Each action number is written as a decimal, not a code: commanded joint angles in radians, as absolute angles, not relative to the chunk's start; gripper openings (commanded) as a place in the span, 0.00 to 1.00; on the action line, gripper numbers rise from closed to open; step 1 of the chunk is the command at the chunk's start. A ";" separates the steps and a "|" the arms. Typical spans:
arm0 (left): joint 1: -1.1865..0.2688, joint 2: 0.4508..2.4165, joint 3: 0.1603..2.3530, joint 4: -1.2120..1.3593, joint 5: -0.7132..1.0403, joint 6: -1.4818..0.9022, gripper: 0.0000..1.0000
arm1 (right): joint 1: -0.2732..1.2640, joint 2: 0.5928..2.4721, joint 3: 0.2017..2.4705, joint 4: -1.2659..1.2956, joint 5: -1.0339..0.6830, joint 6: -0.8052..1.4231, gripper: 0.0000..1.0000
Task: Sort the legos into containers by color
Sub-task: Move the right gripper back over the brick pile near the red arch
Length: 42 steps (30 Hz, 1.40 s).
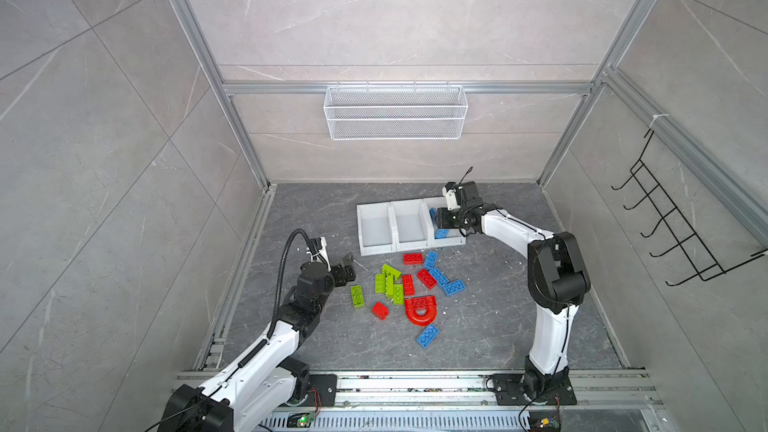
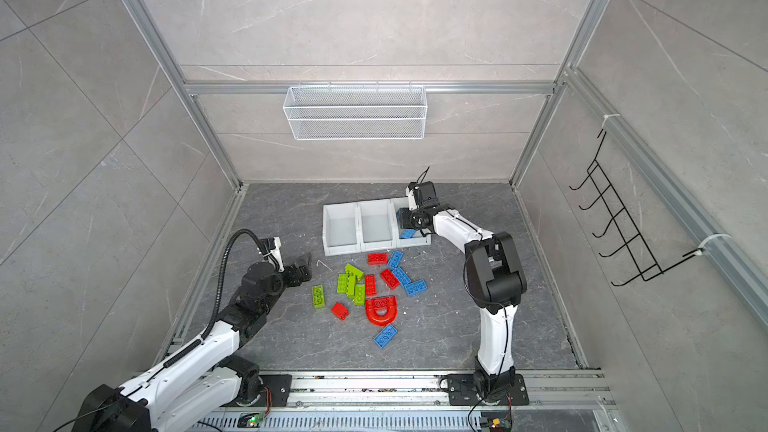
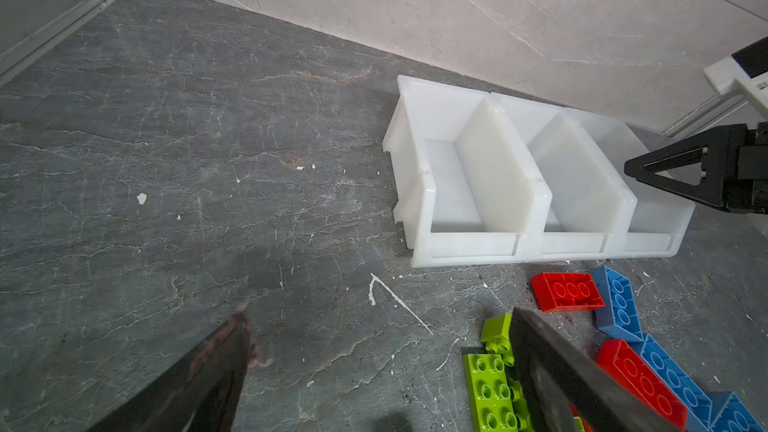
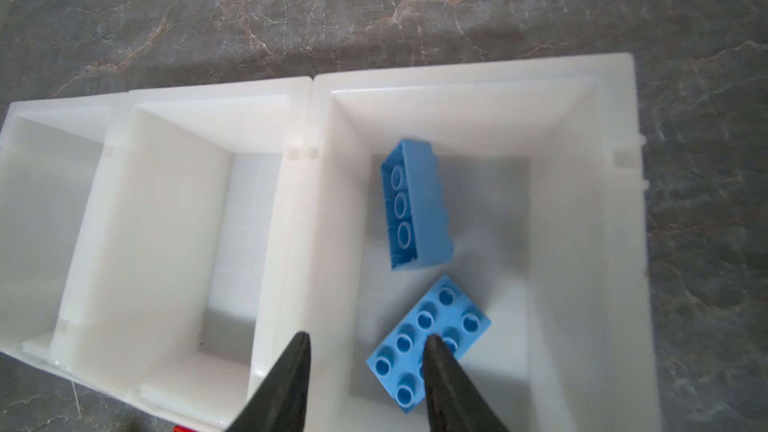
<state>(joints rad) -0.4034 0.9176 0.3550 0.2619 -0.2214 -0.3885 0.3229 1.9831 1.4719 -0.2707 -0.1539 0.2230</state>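
My left gripper (image 3: pixel 374 322) is raised with jaws spread wide, left arm (image 1: pixel 274 342) folded; right gripper (image 4: pixel 368 336) points down, jaws a bit apart, right arm (image 1: pixel 552 326) reaching forward.

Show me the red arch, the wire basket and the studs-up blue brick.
red arch piece (image 1: pixel 419 303): a top view, its studded bar.
wire mesh basket (image 1: pixel 395 112): a top view, front mesh.
studs-up blue brick (image 4: pixel 415 324): right wrist view, studded top face.

Grey tabletop (image 1: pixel 498 326): legos (image 1: pixel 408 284), containers (image 1: pixel 376 249)
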 commanded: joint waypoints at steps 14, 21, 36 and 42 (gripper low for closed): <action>-0.402 0.856 0.391 0.253 -0.242 -0.348 0.99 | 0.612 1.262 0.894 -0.389 -0.045 0.314 0.61; -0.402 0.845 0.393 0.236 -0.267 -0.364 0.99 | 1.018 1.103 0.709 -0.463 0.119 0.449 0.74; -0.400 0.820 0.392 0.221 -0.301 -0.356 1.00 | 1.243 1.411 0.820 -0.580 0.260 0.435 0.91; -0.401 0.831 0.393 0.224 -0.295 -0.359 0.99 | 1.243 1.468 0.849 -0.595 0.248 0.413 0.94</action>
<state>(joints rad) -0.4034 0.8345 0.3569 0.2050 -0.2863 -0.3767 1.2369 1.4429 0.8185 -0.5697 0.2413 0.4297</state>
